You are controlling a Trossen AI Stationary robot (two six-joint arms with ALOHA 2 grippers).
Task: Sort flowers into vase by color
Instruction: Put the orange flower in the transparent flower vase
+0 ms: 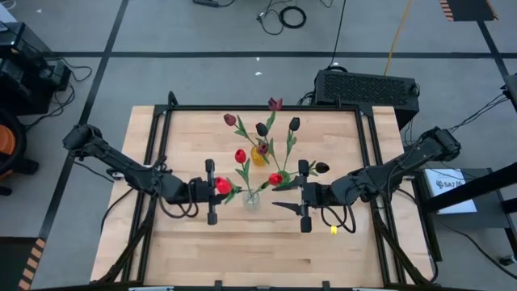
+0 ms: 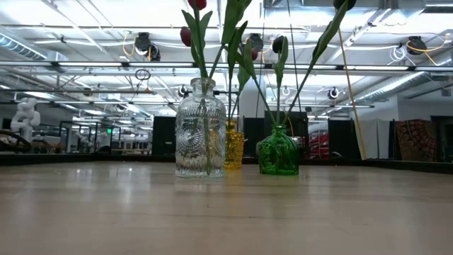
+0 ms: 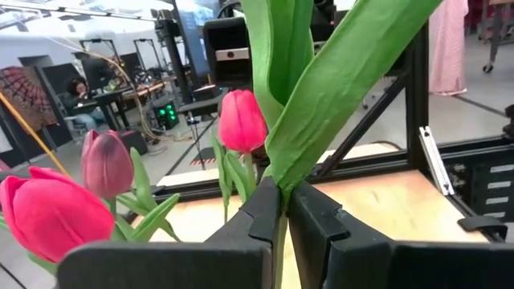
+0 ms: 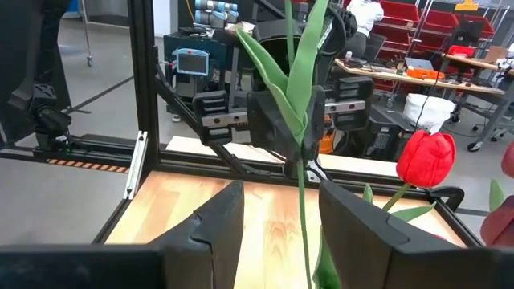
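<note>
My left gripper (image 1: 229,192) is shut on a tulip with a red head (image 1: 222,187), just left of the clear vase (image 1: 252,200). In the right wrist view this tulip (image 4: 301,72) stands upright, leaves up. My right gripper (image 1: 284,196) waits open to the right of the clear vase; the held stem shows beyond the gap between its fingers (image 4: 281,217), untouched. The clear vase (image 2: 202,131) holds red tulips, the amber vase (image 2: 233,145) stands behind it, and the green vase (image 2: 278,152) holds dark-headed ones. Where the held stem's lower end stands is hidden. My left gripper (image 3: 283,217) pinches the tulip's thin stem (image 3: 280,210) between its two fingers, just below where the long leaves (image 3: 321,104) branch off. The fingers come in level from the table's left, across the stem. The tulip stands upright and its lower stem runs down out of view.
More tulips rise from the vases: red (image 3: 241,120), maroon (image 3: 104,164) and another red (image 4: 424,156), close around both grippers. The black frame rail (image 1: 258,108) runs along the table's far edge. Bare wood (image 1: 258,250) lies toward the near edge.
</note>
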